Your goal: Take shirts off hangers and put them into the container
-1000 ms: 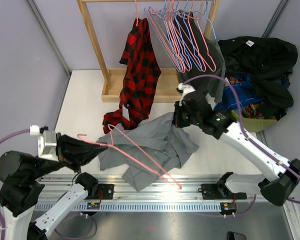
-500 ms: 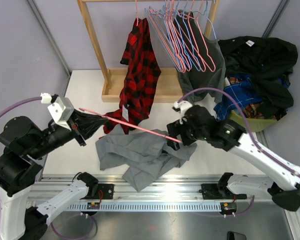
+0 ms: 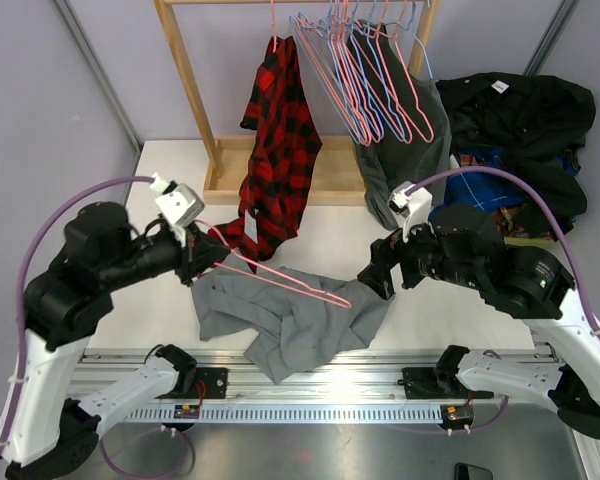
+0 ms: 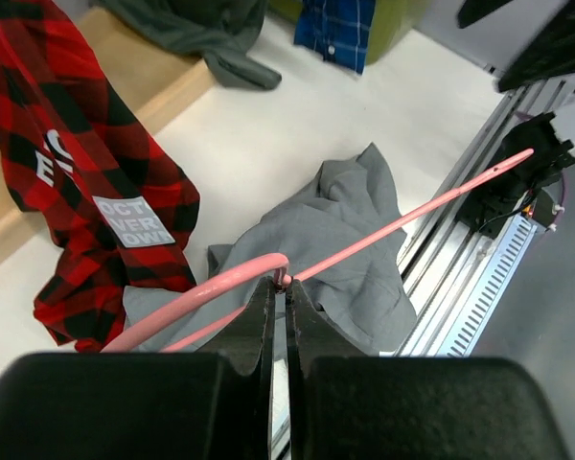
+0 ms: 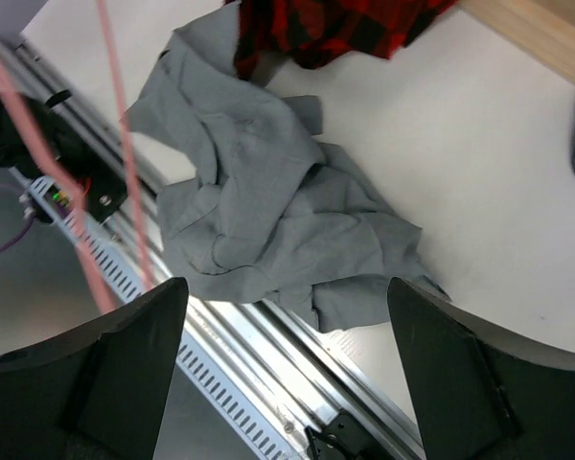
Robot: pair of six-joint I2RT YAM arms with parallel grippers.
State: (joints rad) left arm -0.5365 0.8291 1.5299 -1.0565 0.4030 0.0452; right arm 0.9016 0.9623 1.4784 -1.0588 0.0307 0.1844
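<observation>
My left gripper (image 3: pixel 202 255) (image 4: pixel 286 283) is shut on the neck of a pink wire hanger (image 3: pixel 280 278) (image 4: pixel 412 216), which it holds bare above the table. Under the hanger a mid-grey shirt (image 3: pixel 290 320) (image 4: pixel 355 259) (image 5: pixel 268 201) lies crumpled near the front edge. My right gripper (image 3: pixel 373 275) (image 5: pixel 286 287) hovers open above the shirt's right side and holds nothing. A red-and-black plaid shirt (image 3: pixel 280 150) (image 4: pixel 67 172) hangs from the rack with its tail on the table. The yellow-green container (image 4: pixel 402 19) is mostly hidden behind my right arm in the top view.
Several empty pink and blue hangers (image 3: pixel 370 70) and a dark grey shirt (image 3: pixel 410 150) hang on the wooden rack (image 3: pixel 230 180). A black shirt (image 3: pixel 525 110) and blue plaid cloth (image 3: pixel 475 190) are heaped at the back right. The metal rail (image 3: pixel 310 385) runs along the near edge.
My right gripper opened and let go of the grey shirt, then drew back to the right. My left arm sank and swung the hanger clear, and the shirt settled on the table.
</observation>
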